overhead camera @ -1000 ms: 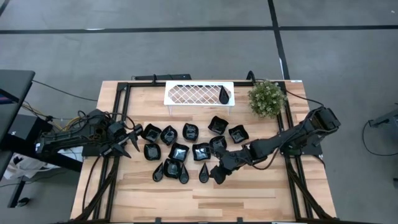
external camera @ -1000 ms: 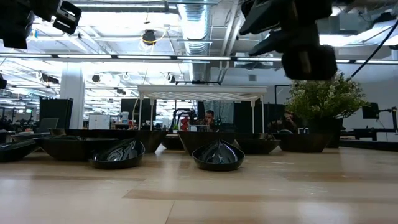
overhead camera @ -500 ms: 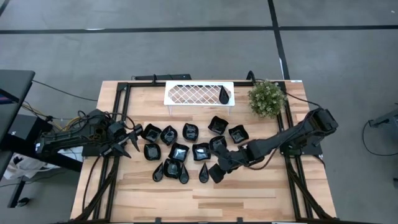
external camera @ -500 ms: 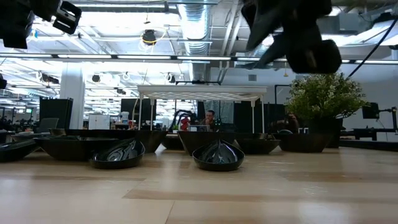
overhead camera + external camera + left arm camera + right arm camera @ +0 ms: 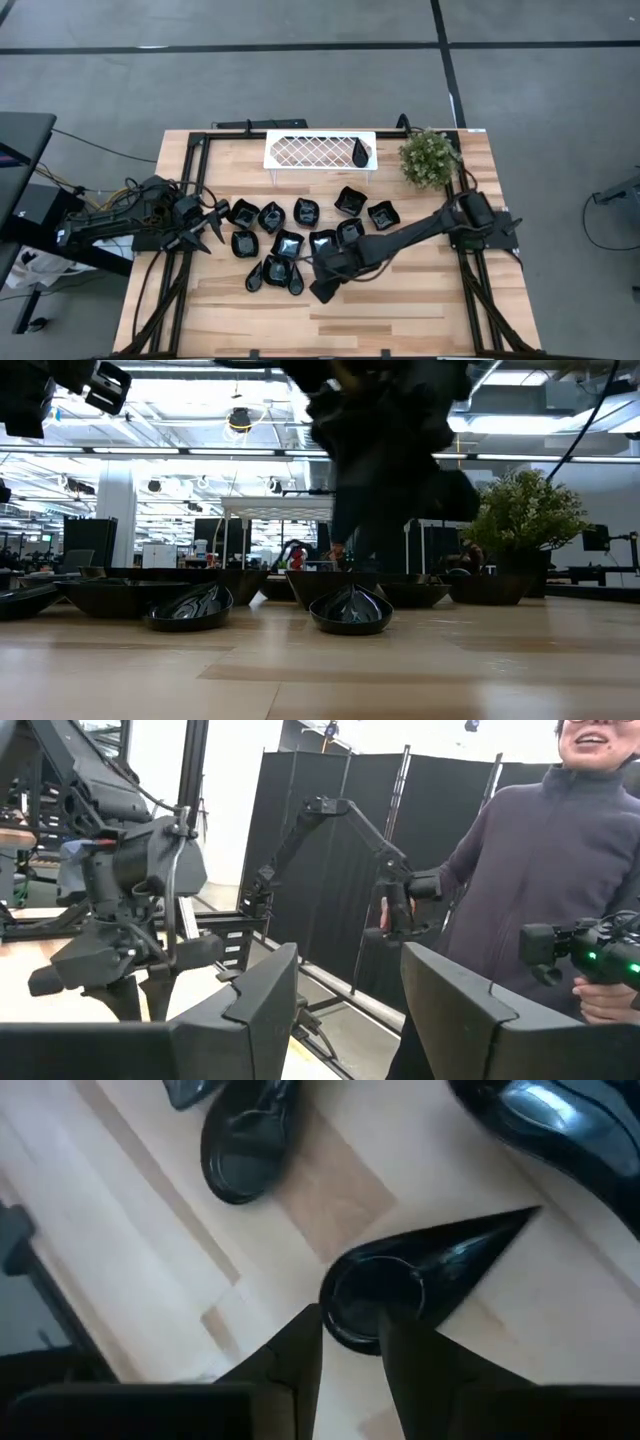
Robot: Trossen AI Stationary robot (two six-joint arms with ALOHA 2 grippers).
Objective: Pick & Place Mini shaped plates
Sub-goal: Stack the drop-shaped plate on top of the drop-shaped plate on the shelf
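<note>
Several glossy black mini plates [image 5: 287, 243] lie in a cluster in the middle of the table. One teardrop plate [image 5: 358, 153] lies in the white lattice tray [image 5: 300, 150]. My right gripper [image 5: 320, 290] is open and points down over another teardrop plate [image 5: 420, 1285] at the cluster's near edge. Its fingertips [image 5: 305, 1330] stand at the plate's round end [image 5: 350, 1295]. That plate rests on the table in the low view [image 5: 350, 612]. My left gripper [image 5: 218, 226] waits open at the cluster's left side. My right gripper comes from above at the teardrop plate's round end [image 5: 345, 1330], with one fingertip outside the rim and the other over the bowl. I cannot tell whether the fingers touch it. The plate lies flat on the table.
A green plant [image 5: 428, 158] stands at the far right corner. Bare wood lies along the near edge [image 5: 330, 325]. Black frame rails [image 5: 195, 190] run along the table's sides. A person [image 5: 560, 870] stands beyond the table in the left wrist view.
My right gripper has gone toward the table's left edge and a little toward the near edge. It has come down over the teardrop plate at the cluster's near side. The plates have stayed in place.
</note>
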